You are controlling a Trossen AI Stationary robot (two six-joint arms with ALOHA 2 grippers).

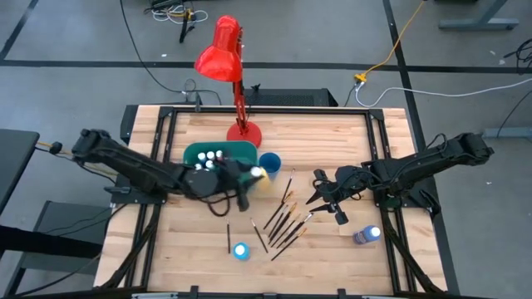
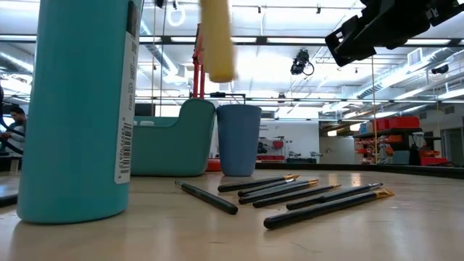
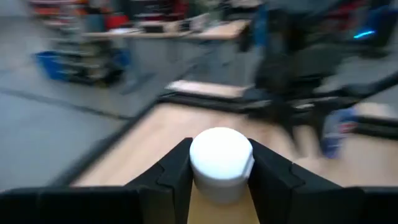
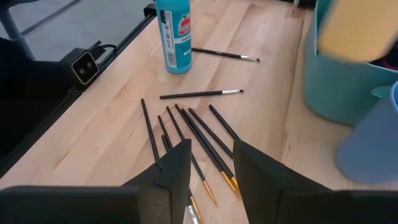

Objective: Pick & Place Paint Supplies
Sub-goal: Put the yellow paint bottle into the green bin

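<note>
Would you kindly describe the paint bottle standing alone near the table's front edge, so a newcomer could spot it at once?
Start at the red desk lamp at the back of the wooden table, then come forward past the teal bin and the fan of brushes. Just left of those brushes stands a blue paint bottle, upright and white-capped. Unlike the bottles in the bin, it stands alone on bare wood.

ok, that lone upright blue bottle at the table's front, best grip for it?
Come straight down on the blue bottle and close on the body just under its white cap. It stands upright and clear, with only two brushes lying beside it. Either gripper would probably do.
</note>
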